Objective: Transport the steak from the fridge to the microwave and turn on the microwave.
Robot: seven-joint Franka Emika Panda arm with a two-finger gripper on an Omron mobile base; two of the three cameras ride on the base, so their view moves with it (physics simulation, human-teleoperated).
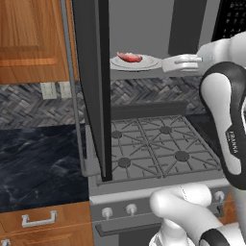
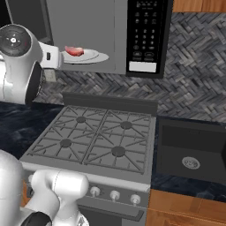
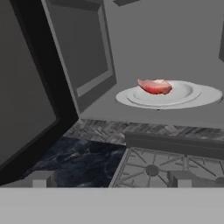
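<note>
steak (image 1: 129,57) on white plate (image 1: 149,62) inside open microwave (image 1: 158,29)

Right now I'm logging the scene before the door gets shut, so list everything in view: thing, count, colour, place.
steak: one, red-pink, on the plate.
plate: one, white, on the microwave's floor.
microwave: one, dark with grey cavity, above the stove, door swung open to the left.
keypad panel: one, black, right of the cavity.
stove: one, grey with dark grates, four burners, below the microwave.
knobs: several, white, stove front.
sink: one, dark, right of the stove.
counter: dark marbled, left of the stove.
cabinets: brown wood, upper left.
my gripper: one, white, open, beside the plate's right edge.
</note>
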